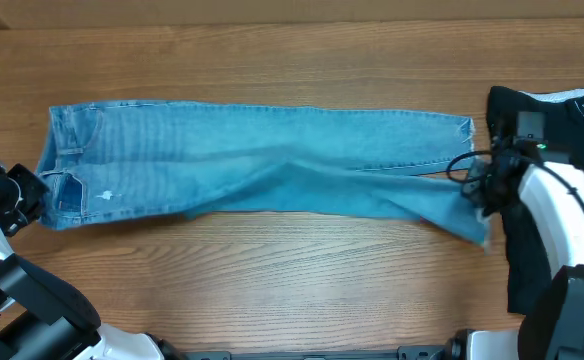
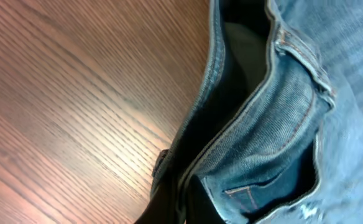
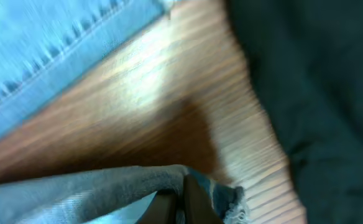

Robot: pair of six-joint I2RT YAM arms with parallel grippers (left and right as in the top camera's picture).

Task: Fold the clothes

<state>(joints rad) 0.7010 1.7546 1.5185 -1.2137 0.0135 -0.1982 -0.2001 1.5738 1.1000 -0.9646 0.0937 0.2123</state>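
- The light blue jeans point(image 1: 262, 160) are laid out lengthwise across the wooden table point(image 1: 272, 290), with the waistband at the left end and the frayed hems at the right end. One leg is lapped partly over the other.
- The left gripper point(image 1: 32, 195) is closed on the near corner of the waistband point(image 2: 275, 93), just beside a front pocket point(image 2: 262, 180). In the left wrist view the denim edge is seen pinched at a dark finger point(image 2: 169, 208).
- The right gripper point(image 3: 181, 200) is closed on the frayed hem point(image 3: 228, 200) of the near leg, and that corner is lifted slightly off the wood.
- The denim is judged to be soft but fairly heavy. It can be expected to sag between the two held ends and to drag on the table rather than slide freely.
- The waistband and hem are doubled and stitched, so they are judged the firmest places to take hold. A single layer in mid-leg would be likely to bunch.
- Only the near edge is held at each end, so the far leg may be left behind or skewed when the ends are brought together.
- A black garment point(image 3: 306, 93) lies just beside the hems at the right, with a small white cloth point(image 1: 572, 97) at its far edge. It may be snagged if the right end is swung outward.
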